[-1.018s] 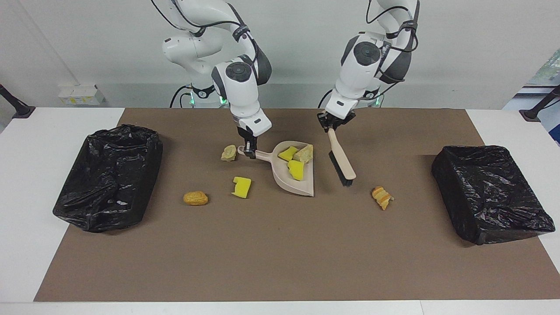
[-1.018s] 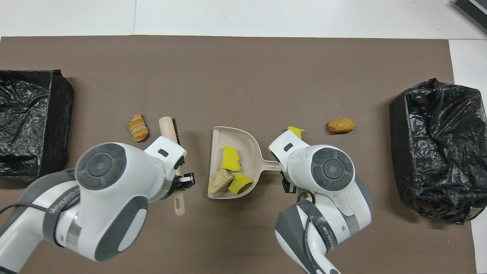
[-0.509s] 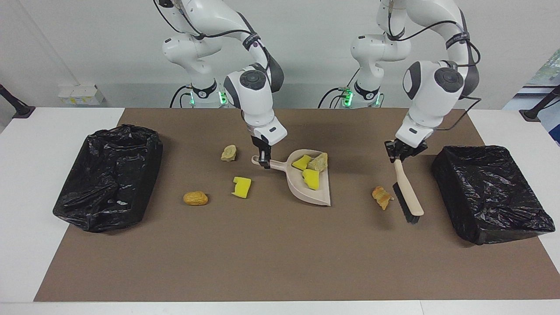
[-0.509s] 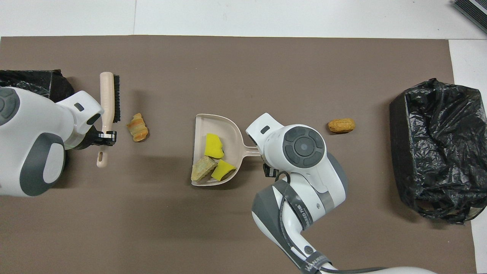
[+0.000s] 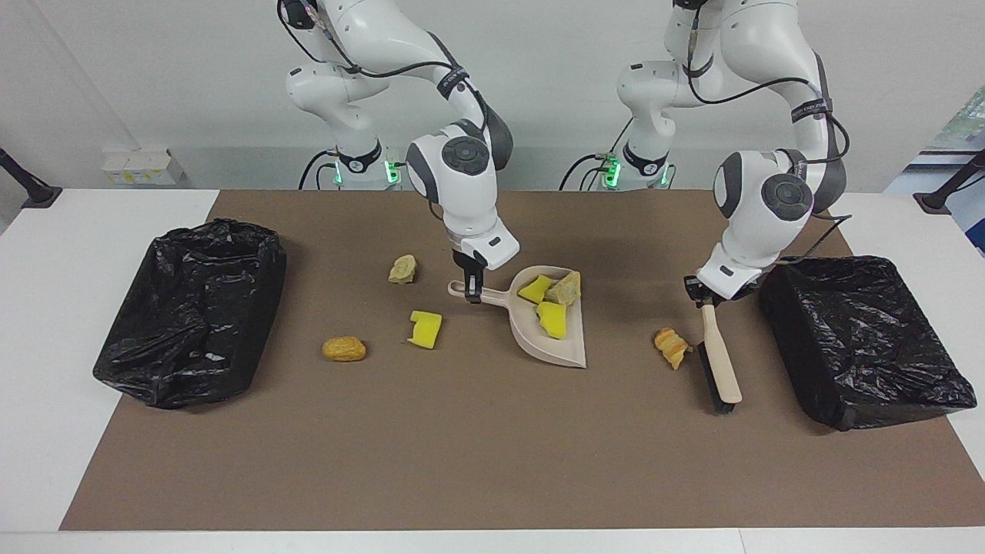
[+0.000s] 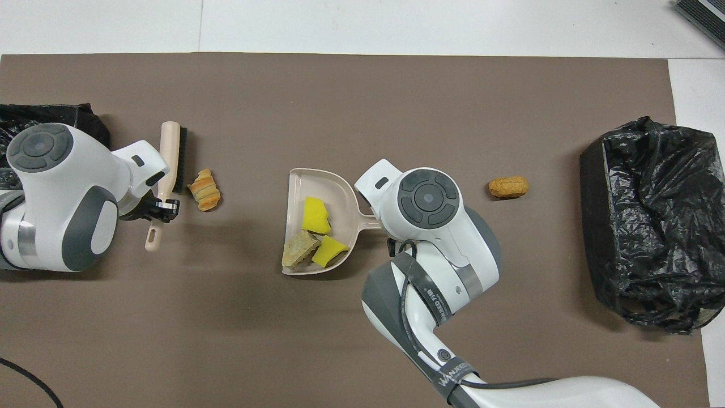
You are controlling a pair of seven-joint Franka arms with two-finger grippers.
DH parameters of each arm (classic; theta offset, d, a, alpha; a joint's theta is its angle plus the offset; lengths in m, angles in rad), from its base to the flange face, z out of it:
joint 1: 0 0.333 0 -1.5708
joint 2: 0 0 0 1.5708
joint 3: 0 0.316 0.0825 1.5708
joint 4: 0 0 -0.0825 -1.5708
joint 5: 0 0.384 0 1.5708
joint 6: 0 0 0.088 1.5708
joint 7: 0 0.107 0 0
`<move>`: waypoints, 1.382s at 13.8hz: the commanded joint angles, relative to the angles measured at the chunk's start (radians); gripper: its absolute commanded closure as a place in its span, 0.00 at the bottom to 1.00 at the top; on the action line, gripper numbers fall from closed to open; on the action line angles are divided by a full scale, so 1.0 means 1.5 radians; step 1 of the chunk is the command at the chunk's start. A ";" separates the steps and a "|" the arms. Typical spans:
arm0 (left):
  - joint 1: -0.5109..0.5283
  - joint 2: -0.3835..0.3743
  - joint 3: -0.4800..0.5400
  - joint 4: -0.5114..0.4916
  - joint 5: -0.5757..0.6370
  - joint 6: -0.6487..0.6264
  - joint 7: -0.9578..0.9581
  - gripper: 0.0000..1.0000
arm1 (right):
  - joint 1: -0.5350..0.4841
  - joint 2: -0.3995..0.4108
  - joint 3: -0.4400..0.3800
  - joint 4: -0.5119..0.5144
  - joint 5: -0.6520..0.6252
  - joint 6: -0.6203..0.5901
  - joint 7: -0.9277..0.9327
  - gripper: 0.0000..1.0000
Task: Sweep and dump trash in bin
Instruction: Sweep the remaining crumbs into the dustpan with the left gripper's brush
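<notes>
My right gripper is shut on the handle of the beige dustpan, which lies on the brown mat. The pan holds three pieces of trash: two yellow sponge chunks and a beige lump. My left gripper is shut on the handle of the brush, whose bristles sit low beside a croissant-like lump. That lump lies between brush and pan. Loose on the mat are a yellow sponge, a golden lump and a pale lump.
Two bins lined with black bags stand on the mat. One bin is at the left arm's end, close to the brush, and the other is at the right arm's end. The white table borders the mat.
The left gripper has carried the brush from beside the dustpan past the croissant-like lump, toward the bin at its own end. The right gripper has slid the dustpan toward that lump.
</notes>
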 commanded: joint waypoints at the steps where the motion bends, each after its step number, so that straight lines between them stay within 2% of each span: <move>1: -0.017 -0.032 -0.006 -0.041 0.012 -0.002 -0.001 1.00 | -0.001 0.003 0.002 0.008 -0.026 -0.038 0.016 1.00; 3: -0.041 -0.037 -0.010 -0.051 0.011 -0.002 -0.029 1.00 | -0.001 0.001 0.002 0.008 -0.027 -0.055 0.017 1.00; 6: -0.116 -0.052 -0.012 -0.061 0.002 -0.025 -0.103 1.00 | -0.001 0.000 0.002 0.007 -0.026 -0.063 0.017 1.00; 10: -0.214 -0.069 -0.012 -0.077 -0.110 -0.028 -0.168 1.00 | -0.001 -0.007 0.002 -0.007 -0.026 -0.064 0.030 1.00; 14: -0.285 -0.075 -0.012 -0.077 -0.133 -0.027 -0.248 1.00 | -0.012 -0.009 -0.001 -0.015 -0.027 -0.064 0.033 1.00; 19: -0.343 -0.066 -0.013 -0.031 -0.157 -0.049 -0.327 1.00 | -0.038 -0.043 0.001 -0.054 -0.029 -0.050 0.021 1.00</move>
